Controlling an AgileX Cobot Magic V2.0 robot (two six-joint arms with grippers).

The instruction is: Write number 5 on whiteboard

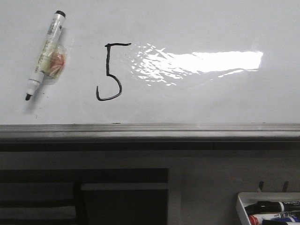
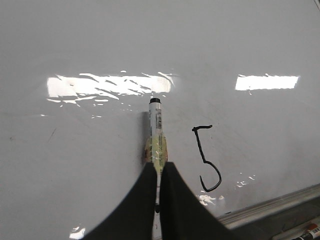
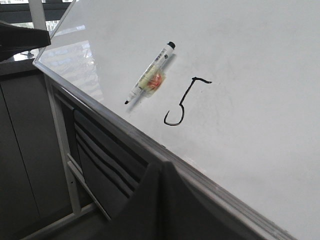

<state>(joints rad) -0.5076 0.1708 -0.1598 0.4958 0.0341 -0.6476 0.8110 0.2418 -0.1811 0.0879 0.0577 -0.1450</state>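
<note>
The number 5 (image 1: 108,61) is drawn in thin black line on the whiteboard (image 1: 197,98), left of a bright glare patch. It also shows in the left wrist view (image 2: 199,147) and the right wrist view (image 3: 187,92). A white marker (image 1: 47,51) with a black cap end and tape round its middle lies flat on the board, left of the digit, with nothing holding it. My left gripper (image 2: 160,165) hovers over the board with its jaws nearly together; the marker (image 2: 156,125) shows beyond and through the thin gap. My right gripper (image 3: 162,164) is shut and empty, off the board's near edge.
A grey metal edge strip (image 1: 150,129) runs along the board's near side. A small white tray (image 1: 241,206) with several markers (image 1: 274,206) sits below at the right. Dark frame parts lie under the board (image 3: 75,150).
</note>
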